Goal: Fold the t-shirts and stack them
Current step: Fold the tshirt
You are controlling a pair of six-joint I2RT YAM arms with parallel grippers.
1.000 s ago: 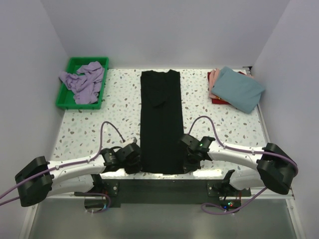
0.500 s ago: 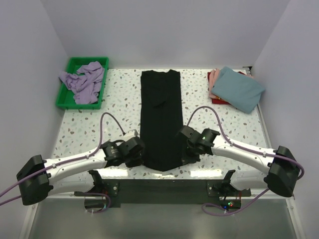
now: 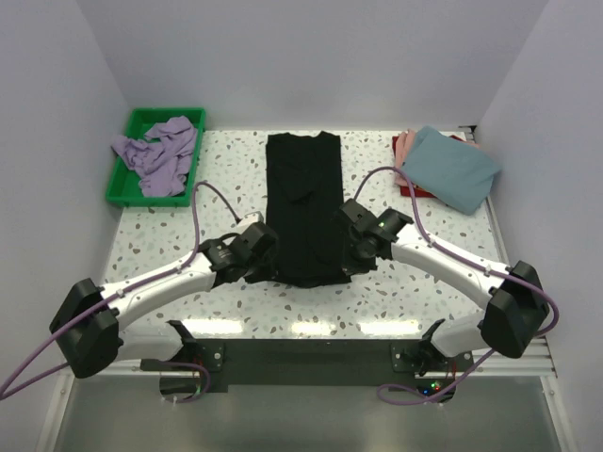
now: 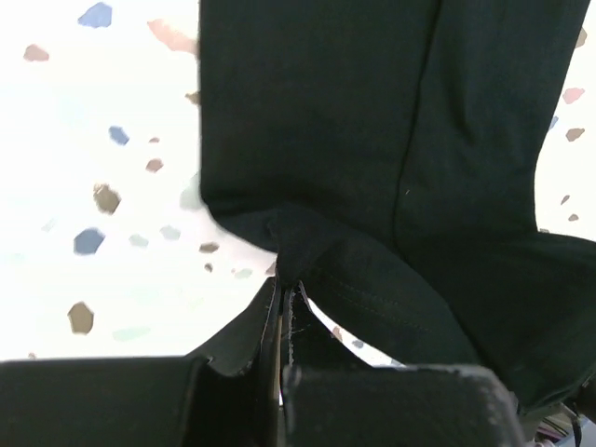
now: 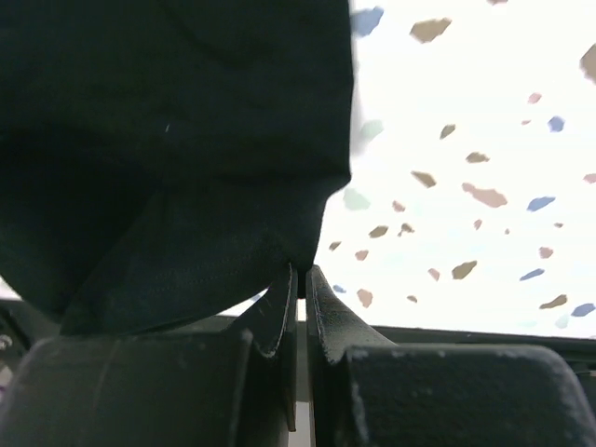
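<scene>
the black t-shirt [image 4: 372, 140] is soft matt cloth, its hem stitched. the bench [image 3: 160, 235] is smooth, speckled, stone-like and glossy. the green tray [image 3: 151, 200] is shiny plastic, the lavender t-shirt [image 3: 160, 151] crumpled matt cloth.

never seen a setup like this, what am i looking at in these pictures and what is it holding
These are two robot arms bolted at the near edge of a speckled table. The wide picture looks down from above and behind them: left arm on the left, right arm on the right. The other two come from a camera on each wrist, looking past that arm's own jaws. A long black t-shirt lies in the middle; each arm's jaws are shut on a corner of its near end. At far left a green tray holds a crumpled lavender t-shirt. At far right is a stack: a teal-blue t-shirt over a pink t-shirt and a dark red t-shirt.
</scene>
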